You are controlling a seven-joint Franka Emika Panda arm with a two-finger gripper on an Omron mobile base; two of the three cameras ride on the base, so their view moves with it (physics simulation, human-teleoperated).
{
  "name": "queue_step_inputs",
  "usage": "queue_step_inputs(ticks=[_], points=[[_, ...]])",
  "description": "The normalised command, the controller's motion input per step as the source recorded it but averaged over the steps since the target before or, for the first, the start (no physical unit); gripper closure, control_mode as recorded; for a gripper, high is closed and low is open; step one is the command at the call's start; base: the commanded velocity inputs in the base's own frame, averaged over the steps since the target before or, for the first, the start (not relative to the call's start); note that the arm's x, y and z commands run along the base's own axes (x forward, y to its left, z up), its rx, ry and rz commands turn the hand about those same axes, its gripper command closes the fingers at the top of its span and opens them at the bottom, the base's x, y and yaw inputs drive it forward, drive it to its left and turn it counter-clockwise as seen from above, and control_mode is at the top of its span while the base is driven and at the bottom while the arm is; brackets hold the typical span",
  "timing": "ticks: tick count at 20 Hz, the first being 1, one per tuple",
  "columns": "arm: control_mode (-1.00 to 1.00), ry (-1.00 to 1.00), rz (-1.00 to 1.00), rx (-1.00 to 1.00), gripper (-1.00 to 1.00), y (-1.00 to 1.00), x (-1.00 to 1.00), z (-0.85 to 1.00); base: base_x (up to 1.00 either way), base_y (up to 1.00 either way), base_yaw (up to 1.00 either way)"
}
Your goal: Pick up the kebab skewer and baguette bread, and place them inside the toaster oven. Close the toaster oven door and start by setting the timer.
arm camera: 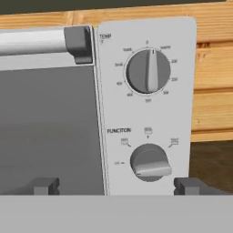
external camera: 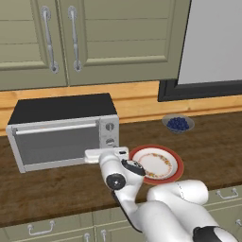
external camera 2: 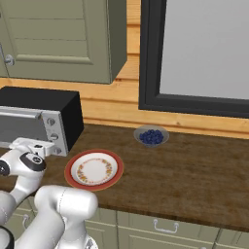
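Note:
The silver toaster oven [external camera: 61, 127] [external camera 2: 39, 114] stands on the wooden counter with its door [external camera: 56, 142] [arm camera: 45, 132] shut and the bar handle [arm camera: 41, 41] along the top. My gripper [external camera: 108, 150] [external camera 2: 41, 142] [arm camera: 118, 187] hovers close in front of the oven's right panel. It is open, its fingertips [arm camera: 45, 186] wide apart with nothing between them. The temperature knob [arm camera: 148, 71] sits high on the panel. The function knob [arm camera: 149, 162] lies just above the gap between my fingertips. The kebab skewer and baguette bread are out of view.
A red-rimmed plate [external camera: 156, 164] [external camera 2: 94, 169] lies bare right of the oven. A bowl of blueberries [external camera: 178, 124] [external camera 2: 151, 136] sits behind it near the wall. Upper cabinets [external camera: 71, 38] hang above, and a dark-framed window [external camera 2: 204, 53] is at the right.

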Motion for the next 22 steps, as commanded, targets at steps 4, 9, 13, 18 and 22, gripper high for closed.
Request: queue_step_inputs(ticks=[4, 9, 13, 18, 22], points=[[-1.0, 0.0, 0.0, 0.0, -1.0, 0.0, 0.0, -0.25, 0.0, 0.0, 0.0], [-1.0, 0.03, 0.0, 0.0, -1.0, -0.02, 0.0, -0.22, 0.0, 0.0, 0.0], [-1.0, 0.01, 0.0, 0.0, -1.0, -0.12, 0.0, -0.21, 0.0, 0.0, 0.0], [-1.0, 0.02, 0.0, 0.0, -1.0, -0.1, 0.0, -0.19, 0.0, 0.0, 0.0], [-1.0, 0.06, 0.0, 0.0, -1.0, -0.03, 0.0, -0.12, 0.0, 0.0, 0.0]])
